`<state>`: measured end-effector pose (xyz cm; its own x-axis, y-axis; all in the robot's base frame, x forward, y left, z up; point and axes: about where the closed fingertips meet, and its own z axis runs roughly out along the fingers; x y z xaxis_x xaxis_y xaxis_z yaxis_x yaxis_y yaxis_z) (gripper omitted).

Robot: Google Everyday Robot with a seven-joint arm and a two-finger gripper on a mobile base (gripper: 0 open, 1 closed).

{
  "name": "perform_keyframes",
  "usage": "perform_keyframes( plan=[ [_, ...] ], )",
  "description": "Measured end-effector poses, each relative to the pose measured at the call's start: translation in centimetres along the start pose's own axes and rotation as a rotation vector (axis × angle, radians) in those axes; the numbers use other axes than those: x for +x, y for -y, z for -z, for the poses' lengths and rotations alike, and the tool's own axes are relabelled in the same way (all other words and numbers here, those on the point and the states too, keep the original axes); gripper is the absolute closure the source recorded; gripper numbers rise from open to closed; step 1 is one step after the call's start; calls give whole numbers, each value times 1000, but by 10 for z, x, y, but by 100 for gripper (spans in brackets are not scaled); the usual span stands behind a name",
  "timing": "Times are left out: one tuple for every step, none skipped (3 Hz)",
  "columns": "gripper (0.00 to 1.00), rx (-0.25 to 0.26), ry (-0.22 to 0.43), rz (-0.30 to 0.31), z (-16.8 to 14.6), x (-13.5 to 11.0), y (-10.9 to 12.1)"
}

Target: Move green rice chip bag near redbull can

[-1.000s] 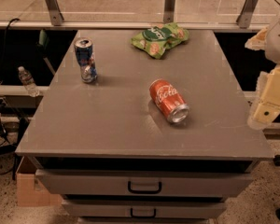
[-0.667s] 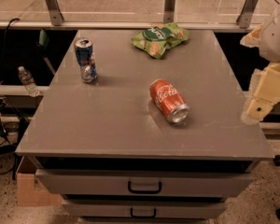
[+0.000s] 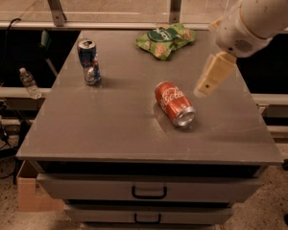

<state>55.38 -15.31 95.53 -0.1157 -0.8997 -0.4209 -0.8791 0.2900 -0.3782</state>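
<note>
Hovering near the red can [image 3: 174,103], our gripper [image 3: 205,86] is apart from the green bag [image 3: 165,40]; it is open.

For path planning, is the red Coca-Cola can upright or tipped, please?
Tipped: the red Coca-Cola can lies on its side; the cream gripper hangs to its right.

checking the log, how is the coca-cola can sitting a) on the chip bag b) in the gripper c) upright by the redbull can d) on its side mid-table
d: the Coca-Cola can lies on its side mid-table; the gripper hovers to its right, apart from it
</note>
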Motion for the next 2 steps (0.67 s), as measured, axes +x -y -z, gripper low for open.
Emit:
perform_keyframes(
  plan=[
    [0, 88, 134, -31, -31, -52, 50],
    [0, 87, 133, -31, -31, -51, 49]
  ],
)
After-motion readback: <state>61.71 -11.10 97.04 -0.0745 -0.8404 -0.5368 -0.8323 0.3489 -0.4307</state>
